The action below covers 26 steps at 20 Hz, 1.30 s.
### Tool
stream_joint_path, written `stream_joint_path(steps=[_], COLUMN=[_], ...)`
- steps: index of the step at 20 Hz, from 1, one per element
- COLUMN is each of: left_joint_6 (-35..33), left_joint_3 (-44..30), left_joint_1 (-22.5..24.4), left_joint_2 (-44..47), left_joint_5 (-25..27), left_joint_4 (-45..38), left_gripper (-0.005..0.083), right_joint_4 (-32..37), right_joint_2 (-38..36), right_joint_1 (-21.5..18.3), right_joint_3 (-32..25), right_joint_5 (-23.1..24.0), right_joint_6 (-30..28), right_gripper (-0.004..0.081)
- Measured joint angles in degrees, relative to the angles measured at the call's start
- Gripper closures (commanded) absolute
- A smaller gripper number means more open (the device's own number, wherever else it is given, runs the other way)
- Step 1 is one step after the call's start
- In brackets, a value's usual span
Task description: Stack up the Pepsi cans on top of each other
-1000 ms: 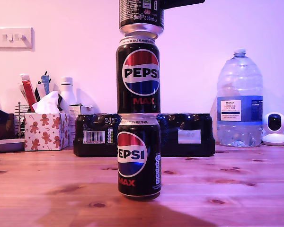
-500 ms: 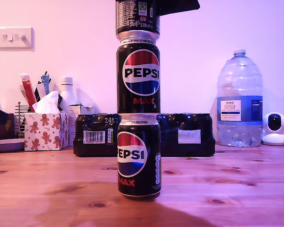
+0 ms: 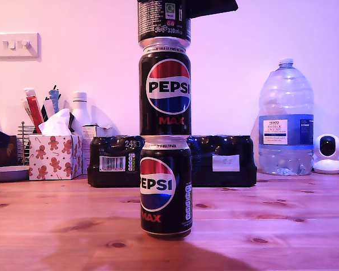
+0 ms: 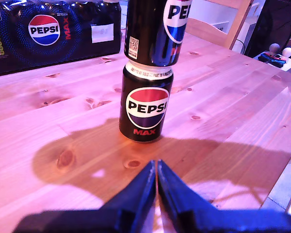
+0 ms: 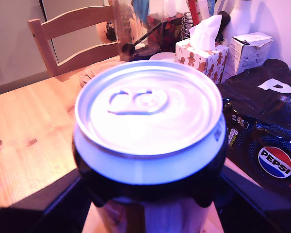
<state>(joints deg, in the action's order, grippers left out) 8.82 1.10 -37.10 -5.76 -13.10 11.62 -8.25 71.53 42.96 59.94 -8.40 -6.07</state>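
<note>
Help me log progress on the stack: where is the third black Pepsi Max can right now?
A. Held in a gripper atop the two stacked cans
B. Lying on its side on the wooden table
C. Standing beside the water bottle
A: the third black Pepsi Max can sits at the top of the two stacked cans, with my second gripper shut around it.

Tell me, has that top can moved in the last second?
Yes. The top can came down and a little toward the exterior view's left, closing the gap onto the middle can, which stayed level with the water bottle.
</note>
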Motion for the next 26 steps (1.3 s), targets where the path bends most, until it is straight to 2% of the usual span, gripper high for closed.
stream_joint_path(steps=[5, 8, 9, 14, 26], left_joint_6=[0.00, 0.00, 0.00, 0.00, 0.00], left_joint_3=[0.00, 0.00, 0.00, 0.00, 0.00], left_joint_1=[0.00, 0.00, 0.00, 0.00, 0.00], left_joint_2=[0.00, 0.00, 0.00, 0.00, 0.00], left_joint_5=[0.00, 0.00, 0.00, 0.00, 0.00], left_joint_4=[0.00, 0.00, 0.00, 0.00, 0.02], left_gripper=[0.0793, 0.0793, 0.0793, 0.0793, 0.0793], right_joint_4=[-0.55, -0.66, -0.66, 0.52, 3.93], right_joint_2=[-0.02, 0.00, 0.00, -0.04, -0.04], right_joint_1=[0.02, 0.02, 0.02, 0.24, 0.26], right_joint_3=[0.26, 0.28, 0.28, 2.56, 2.62], right_joint_5=[0.02, 0.02, 0.02, 0.00, 0.00], right_joint_6=[0.02, 0.04, 0.04, 0.02, 0.02], right_gripper=[0.0230, 0.0083, 0.0057, 0.0056, 0.0057])
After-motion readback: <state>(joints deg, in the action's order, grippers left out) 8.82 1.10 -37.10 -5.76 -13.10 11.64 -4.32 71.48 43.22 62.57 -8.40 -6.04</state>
